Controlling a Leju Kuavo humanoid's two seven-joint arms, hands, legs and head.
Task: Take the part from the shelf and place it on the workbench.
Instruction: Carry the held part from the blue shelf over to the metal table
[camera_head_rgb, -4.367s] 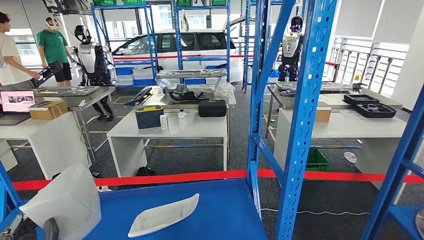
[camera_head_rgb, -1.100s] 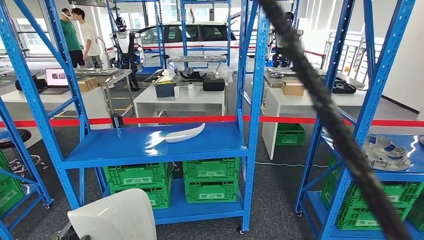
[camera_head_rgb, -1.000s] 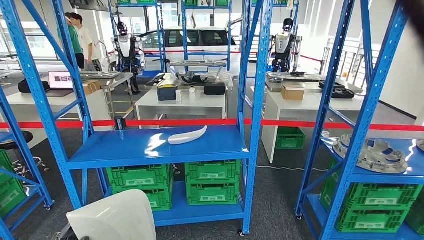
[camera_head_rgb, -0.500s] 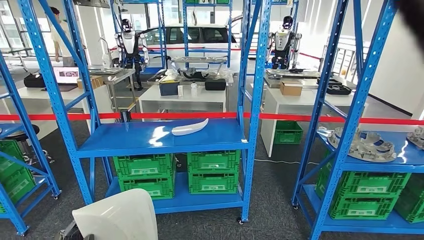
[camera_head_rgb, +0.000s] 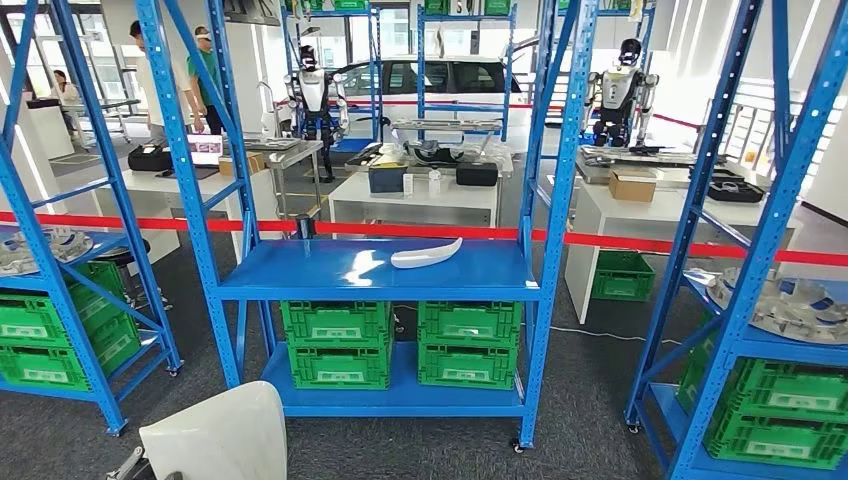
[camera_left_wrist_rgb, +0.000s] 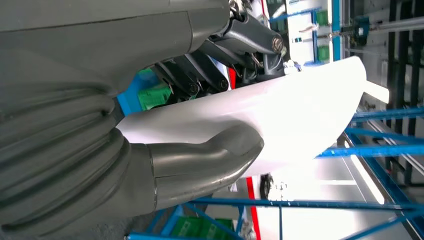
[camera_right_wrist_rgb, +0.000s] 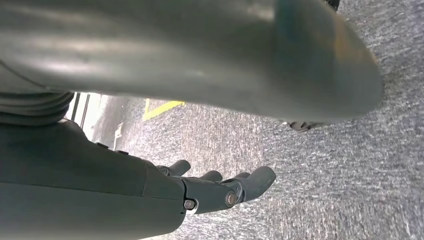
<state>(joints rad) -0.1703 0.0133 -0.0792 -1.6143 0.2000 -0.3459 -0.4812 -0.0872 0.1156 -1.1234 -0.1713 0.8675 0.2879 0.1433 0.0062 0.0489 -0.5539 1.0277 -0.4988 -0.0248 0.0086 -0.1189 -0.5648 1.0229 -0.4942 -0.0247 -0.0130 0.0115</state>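
A large white curved part (camera_head_rgb: 215, 435) shows at the bottom left of the head view, held up close to me. In the left wrist view my left hand (camera_left_wrist_rgb: 75, 150) grips this white part (camera_left_wrist_rgb: 300, 115), the thick thumb (camera_left_wrist_rgb: 200, 162) pressed on one face and the dark fingers (camera_left_wrist_rgb: 220, 75) on the other. My right hand (camera_right_wrist_rgb: 125, 190) hangs over grey carpet with its fingers (camera_right_wrist_rgb: 230, 187) apart and nothing in them. A second white part (camera_head_rgb: 427, 254) lies on the blue shelf (camera_head_rgb: 300, 275) ahead.
Blue racks stand left, ahead and right, with green crates (camera_head_rgb: 335, 345) on their lower levels. Red tape (camera_head_rgb: 420, 231) runs behind them. Beyond it are white tables (camera_head_rgb: 415, 190), other robots (camera_head_rgb: 312, 95), a white car (camera_head_rgb: 450, 78) and people (camera_head_rgb: 205, 70). Grey carpet lies between me and the racks.
The whole scene has shifted: the camera has backed away from the blue shelf and turned, so the rack now sits farther off and more to the right. The white part stays in my left hand.
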